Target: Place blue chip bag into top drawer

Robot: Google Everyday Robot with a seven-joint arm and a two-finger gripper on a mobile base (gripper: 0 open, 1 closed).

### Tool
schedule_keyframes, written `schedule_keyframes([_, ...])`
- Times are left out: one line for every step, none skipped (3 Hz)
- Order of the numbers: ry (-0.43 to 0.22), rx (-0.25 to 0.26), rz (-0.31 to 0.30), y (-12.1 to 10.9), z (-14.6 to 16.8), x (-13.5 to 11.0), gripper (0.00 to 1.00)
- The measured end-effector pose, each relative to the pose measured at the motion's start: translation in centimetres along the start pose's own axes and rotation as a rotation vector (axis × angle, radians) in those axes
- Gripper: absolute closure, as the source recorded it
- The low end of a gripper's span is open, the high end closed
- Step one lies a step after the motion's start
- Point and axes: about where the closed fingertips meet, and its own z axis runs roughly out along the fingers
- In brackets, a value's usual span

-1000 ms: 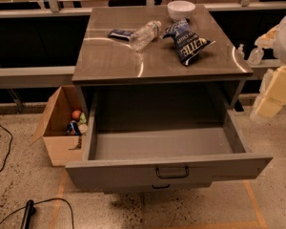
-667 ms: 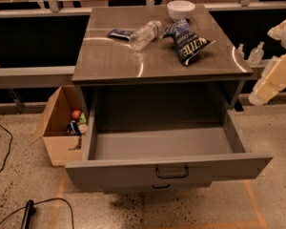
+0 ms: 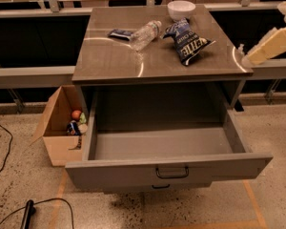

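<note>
A grey cabinet with its top drawer pulled fully out, its inside bare; a cardboard box sits on the floor at its left; the cream-coloured gripper hovers at the countertop's right edge, spread fully open; the blue chip bag lies on the countertop, near the gripper's left, not touching it; a water bottle, white bowl and small dark packet lie nearby.

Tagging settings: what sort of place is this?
Likely a robotics lab: steel drawer cabinet, speckled floor with taped lines, loose cable. Gripper is off the cabinet's right edge.
</note>
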Motion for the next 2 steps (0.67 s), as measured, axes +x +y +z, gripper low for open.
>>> schedule_keyframes([-0.098,0.036,0.047,-3.5,3.6,-0.9,0.00])
schedule_keyframes([-0.176,0.034,0.088,-5.8,8.4,-2.1,0.00])
